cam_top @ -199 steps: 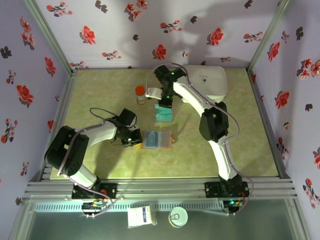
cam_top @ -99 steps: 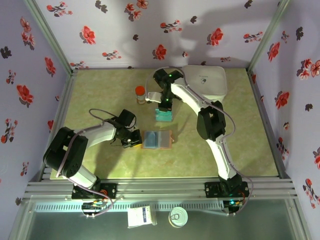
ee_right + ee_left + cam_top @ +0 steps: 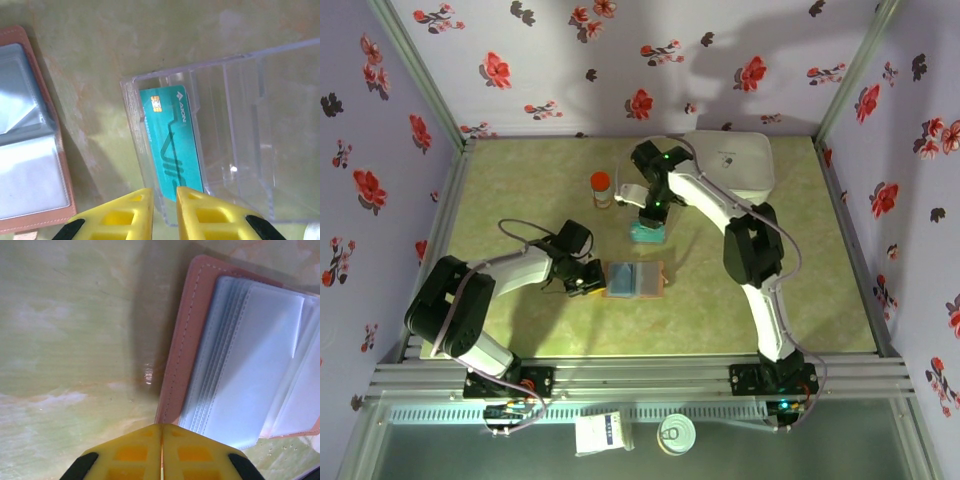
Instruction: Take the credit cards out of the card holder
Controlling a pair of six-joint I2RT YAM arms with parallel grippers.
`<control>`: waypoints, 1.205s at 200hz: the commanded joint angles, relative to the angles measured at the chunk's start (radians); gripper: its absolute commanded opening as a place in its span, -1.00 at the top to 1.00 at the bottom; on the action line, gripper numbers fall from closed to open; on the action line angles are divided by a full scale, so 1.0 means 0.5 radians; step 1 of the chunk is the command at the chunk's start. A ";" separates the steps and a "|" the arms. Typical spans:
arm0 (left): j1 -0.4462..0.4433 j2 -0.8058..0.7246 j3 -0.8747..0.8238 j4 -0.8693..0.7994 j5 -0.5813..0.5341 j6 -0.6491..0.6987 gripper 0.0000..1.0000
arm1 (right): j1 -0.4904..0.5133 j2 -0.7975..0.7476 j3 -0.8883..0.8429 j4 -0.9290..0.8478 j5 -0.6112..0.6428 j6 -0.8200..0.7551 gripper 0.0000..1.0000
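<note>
Right gripper [image 3: 165, 196] (slightly parted) hovers above 1 teal card [image 3: 170, 145].

Left wrist view: the card holder [image 3: 235, 355] runs off the right edge, so you cannot tell what its other half holds. The left gripper's fingers [image 3: 135, 452] are cut by the bottom edge. Right wrist view: the teal card [image 3: 170, 140] has its lower end hidden behind the right gripper's fingers [image 3: 200, 215], and the clear tray [image 3: 240, 65] is cropped at right. From above, the card's print is too small to read.
</note>
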 commanded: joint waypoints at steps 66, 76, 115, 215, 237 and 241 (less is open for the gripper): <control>-0.014 -0.051 0.036 -0.025 -0.028 -0.001 0.84 | 0.172 -0.537 -0.705 0.840 0.156 1.663 0.54; -0.009 -0.054 0.053 -0.036 -0.039 0.007 0.84 | 0.203 -0.584 -0.813 0.916 0.148 1.826 0.55; 0.019 -0.022 0.162 -0.097 -0.046 0.068 0.85 | 0.317 -0.805 -1.246 1.264 0.093 2.399 0.61; 0.023 0.147 0.162 -0.084 -0.058 0.119 0.90 | 0.454 -0.972 -1.735 1.497 -0.095 3.027 0.68; 0.023 0.172 0.145 -0.071 -0.061 0.128 0.90 | 0.456 -0.957 -1.811 1.614 -0.202 3.111 0.62; 0.023 0.177 0.145 -0.074 -0.065 0.128 0.90 | 0.456 -0.956 -1.825 1.632 -0.208 3.127 0.61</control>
